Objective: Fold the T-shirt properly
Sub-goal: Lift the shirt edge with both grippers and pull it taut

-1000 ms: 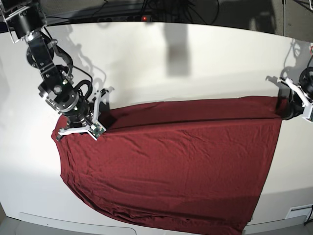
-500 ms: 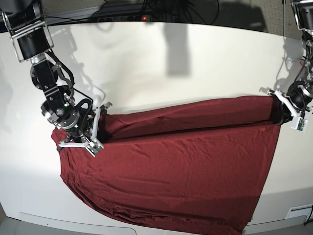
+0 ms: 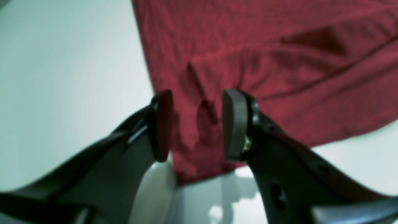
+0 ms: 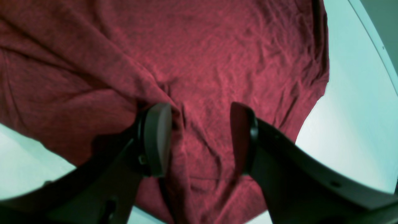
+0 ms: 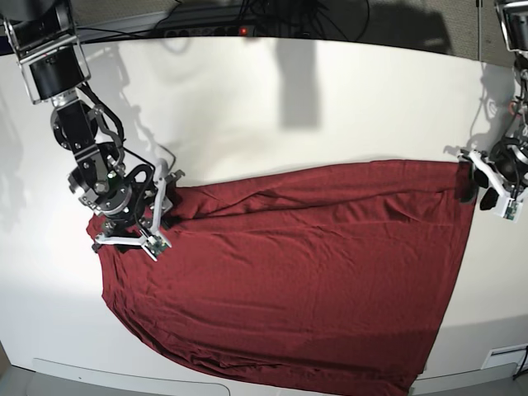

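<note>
White tabletop (image 5: 272,107) fills nearly the whole base view, curving at its near edge, with dark cables along the far edge. Spread across its near half lies the T-shirt (image 5: 297,280), a wide sheet of maroon knit with a long folded ridge along its far edge and soft wrinkles along the near hem, which reaches the table's front rim.

At that view's left side, the right arm (image 5: 78,140) comes down from the upper corner in a chain of black joints, bent so its wrist angles toward the shirt's left end. Its right gripper (image 5: 157,216) sits over that corner of the cloth. From its wrist camera the two fingers (image 4: 158,138) stand spread apart, with wrinkled maroon fabric lying flat in the gap below them. Nothing is pinched between them.

At the opposite side, the left arm (image 5: 516,124) hangs from the upper corner, only partly in view. Its left gripper (image 5: 483,188) is at the shirt's far right corner. Its wrist camera shows the pads (image 3: 234,124) parted, tips poised just above the cloth's corner near the bare table, gripping nothing.
</note>
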`<action>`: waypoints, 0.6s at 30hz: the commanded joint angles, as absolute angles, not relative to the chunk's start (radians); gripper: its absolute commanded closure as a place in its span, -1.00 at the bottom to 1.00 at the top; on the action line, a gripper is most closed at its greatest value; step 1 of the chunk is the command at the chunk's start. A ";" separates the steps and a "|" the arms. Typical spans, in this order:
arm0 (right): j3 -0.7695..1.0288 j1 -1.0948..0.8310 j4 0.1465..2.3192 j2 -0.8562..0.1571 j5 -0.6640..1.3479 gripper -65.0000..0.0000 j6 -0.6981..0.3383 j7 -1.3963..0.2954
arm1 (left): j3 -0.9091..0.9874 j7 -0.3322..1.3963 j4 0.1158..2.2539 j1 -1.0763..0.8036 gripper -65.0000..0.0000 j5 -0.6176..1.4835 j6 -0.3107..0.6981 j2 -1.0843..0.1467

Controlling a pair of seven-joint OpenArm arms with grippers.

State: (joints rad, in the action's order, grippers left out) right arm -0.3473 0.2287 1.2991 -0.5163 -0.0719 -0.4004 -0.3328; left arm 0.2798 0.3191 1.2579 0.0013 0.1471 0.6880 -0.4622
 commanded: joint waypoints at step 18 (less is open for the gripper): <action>-0.336 0.252 1.421 -0.548 0.012 0.07 -0.393 -0.490 | -0.033 0.467 1.376 -0.041 0.34 -0.142 0.698 -0.627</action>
